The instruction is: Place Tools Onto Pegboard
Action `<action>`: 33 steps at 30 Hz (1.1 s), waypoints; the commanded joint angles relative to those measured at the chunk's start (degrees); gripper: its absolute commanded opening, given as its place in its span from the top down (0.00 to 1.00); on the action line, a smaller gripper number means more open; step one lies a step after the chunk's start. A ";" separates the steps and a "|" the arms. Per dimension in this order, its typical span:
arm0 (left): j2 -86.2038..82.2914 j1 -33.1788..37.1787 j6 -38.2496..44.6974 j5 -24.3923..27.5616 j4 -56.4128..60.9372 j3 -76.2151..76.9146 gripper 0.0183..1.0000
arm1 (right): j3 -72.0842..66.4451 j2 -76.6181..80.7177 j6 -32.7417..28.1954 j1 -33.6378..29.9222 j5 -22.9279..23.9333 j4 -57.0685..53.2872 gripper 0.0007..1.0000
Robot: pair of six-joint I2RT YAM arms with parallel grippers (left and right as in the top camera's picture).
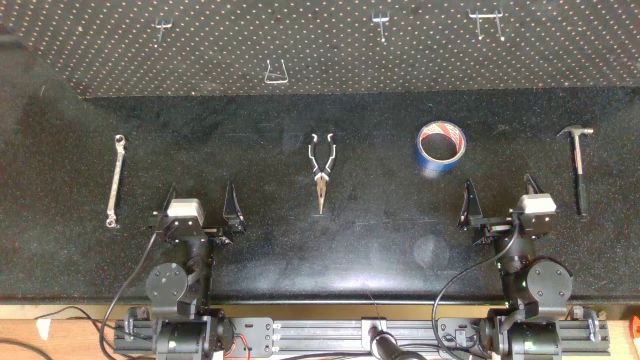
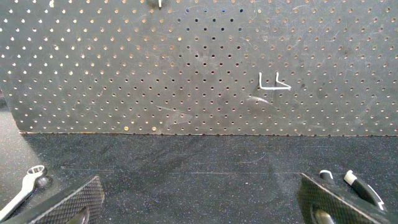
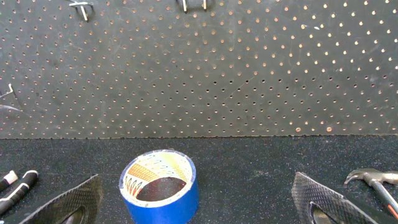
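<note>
Both pincers wide open, four tools lying on the worktop.

The left pincer [image 1: 200, 192] sits low over the black worktop [image 1: 380, 235], close to its arm's base. Its two fingers are spread far apart and hold nothing. The right pincer [image 1: 498, 190] is just the same, open and holding nothing. A silver wrench [image 1: 116, 180] lies flat just left of the left pincer. The pliers [image 1: 320, 172] lie between the two arms, with their white handles toward the pegboard [image 1: 330, 50]. The blue tape roll [image 1: 440, 146] rests on its flat end, hole up, just ahead of the right pincer. The hammer [image 1: 578, 165] lies just right of the right pincer, head toward the pegboard. The pegboard stands at the back of the worktop with bare metal hooks [image 1: 277, 72] on it.
</note>
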 commanded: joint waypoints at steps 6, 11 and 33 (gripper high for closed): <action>-0.48 0.07 0.72 0.52 -0.31 -0.13 0.01 | -0.17 -0.52 0.44 0.33 0.72 -0.37 0.00; 3.28 0.55 4.04 1.92 -0.31 2.27 0.00 | -0.17 -0.52 0.44 0.33 0.72 -0.37 0.00; 111.80 35.15 30.12 -2.64 -52.92 78.64 0.00 | -0.17 -0.52 0.44 0.33 0.72 -0.37 0.00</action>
